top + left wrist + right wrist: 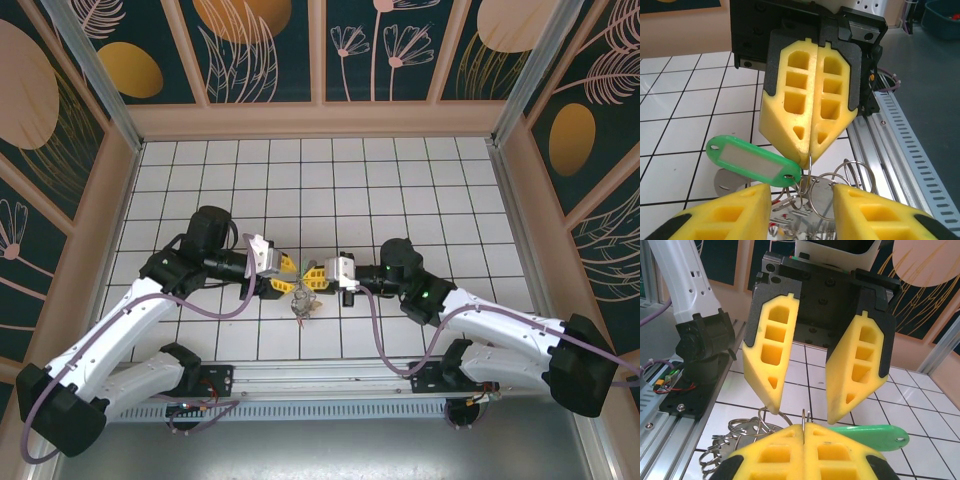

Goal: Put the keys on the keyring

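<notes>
keyring (810, 167): thin wire loop between the two grippers, keys (812, 205) and green tag (752, 162) bunched under it.
right gripper (809, 156): fingers pressed together, pinching keyring.
left gripper (804, 415): fingers spread, bunch between them.
my move: i'd hold right steady and close left gently on one key only.

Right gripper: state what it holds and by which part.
The right gripper pinches a thin metal ring by its top arc, at its very fingertips.

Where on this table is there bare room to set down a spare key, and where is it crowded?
Free: the far tiles up to the back wall. Crowded: the centre, where left pincer and right pincer meet above the keys.
</notes>
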